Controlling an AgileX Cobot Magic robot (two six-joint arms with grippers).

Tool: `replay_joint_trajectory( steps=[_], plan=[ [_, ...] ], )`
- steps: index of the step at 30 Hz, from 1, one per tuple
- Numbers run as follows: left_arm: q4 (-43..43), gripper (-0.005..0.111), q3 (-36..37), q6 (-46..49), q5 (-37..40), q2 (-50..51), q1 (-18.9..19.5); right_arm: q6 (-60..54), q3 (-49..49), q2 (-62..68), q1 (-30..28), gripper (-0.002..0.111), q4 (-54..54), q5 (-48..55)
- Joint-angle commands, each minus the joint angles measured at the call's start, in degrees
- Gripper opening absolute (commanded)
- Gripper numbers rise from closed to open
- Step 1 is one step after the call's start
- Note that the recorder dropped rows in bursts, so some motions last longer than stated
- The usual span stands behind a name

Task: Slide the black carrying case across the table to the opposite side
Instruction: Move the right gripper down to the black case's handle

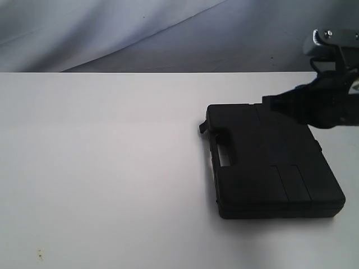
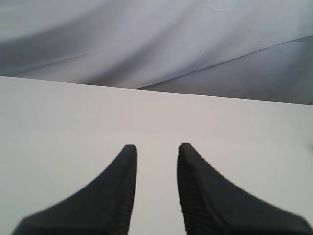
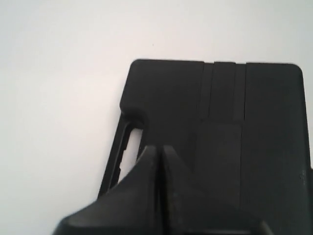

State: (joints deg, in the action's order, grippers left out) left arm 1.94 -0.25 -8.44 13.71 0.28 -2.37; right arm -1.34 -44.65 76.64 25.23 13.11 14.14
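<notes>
The black carrying case (image 1: 269,162) lies flat on the right part of the white table (image 1: 101,168), its handle (image 1: 220,150) facing left. My right gripper (image 1: 268,104) is shut with nothing between its fingers and hovers over the case's far edge. In the right wrist view the shut gripper (image 3: 159,149) is above the case lid (image 3: 215,112), close to the handle slot (image 3: 124,147). My left gripper (image 2: 156,149) is open over bare table (image 2: 73,117), and it is out of the exterior view.
A grey cloth backdrop (image 1: 140,33) hangs behind the table's far edge. A small dark speck (image 1: 39,255) marks the tabletop near the front left.
</notes>
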Motion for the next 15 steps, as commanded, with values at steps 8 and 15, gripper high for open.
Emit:
replay_joint_trajectory(
  steps=[8,15],
  plan=[
    [0.26,0.029,0.25,-0.31,-0.17,-0.28,0.16,-0.30,-22.22,9.59,-0.04,0.000,-3.03,31.23],
    [0.26,0.029,0.25,-0.31,-0.17,-0.28,0.16,-2.14,-30.16,17.92,1.46,0.000,3.88,43.97]
  ],
)
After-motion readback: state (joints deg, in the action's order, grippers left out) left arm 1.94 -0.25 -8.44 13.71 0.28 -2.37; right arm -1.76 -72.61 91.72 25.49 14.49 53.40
